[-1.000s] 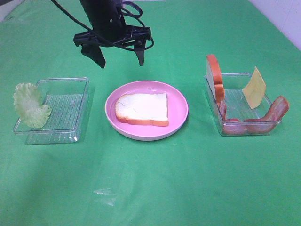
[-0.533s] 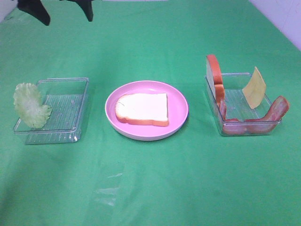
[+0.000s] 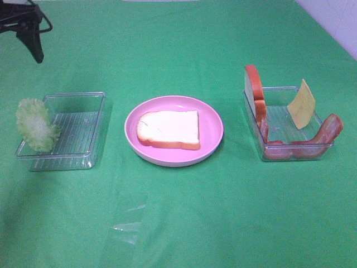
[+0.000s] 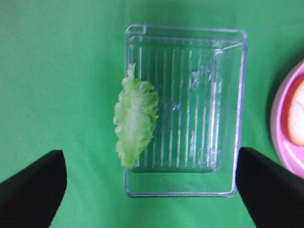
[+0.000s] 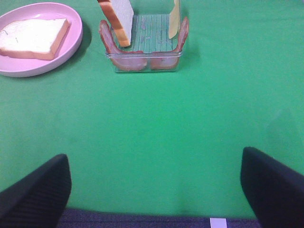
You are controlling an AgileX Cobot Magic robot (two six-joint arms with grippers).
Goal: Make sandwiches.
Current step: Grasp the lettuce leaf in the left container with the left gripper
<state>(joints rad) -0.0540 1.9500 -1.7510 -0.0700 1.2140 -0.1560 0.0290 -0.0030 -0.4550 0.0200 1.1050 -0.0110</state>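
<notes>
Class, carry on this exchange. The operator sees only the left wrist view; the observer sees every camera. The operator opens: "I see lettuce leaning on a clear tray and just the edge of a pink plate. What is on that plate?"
Observer: One bread slice lies flat on the pink plate, with nothing stacked on it.
Operator: Where are the other fillings?
Observer: A second clear tray on the plate's far side holds an upright bread slice, a cheese slice and bacon strips.
Operator: Is the right gripper at that tray?
Observer: No. The right gripper is open and empty, with bare green cloth between it and the tray.
</notes>
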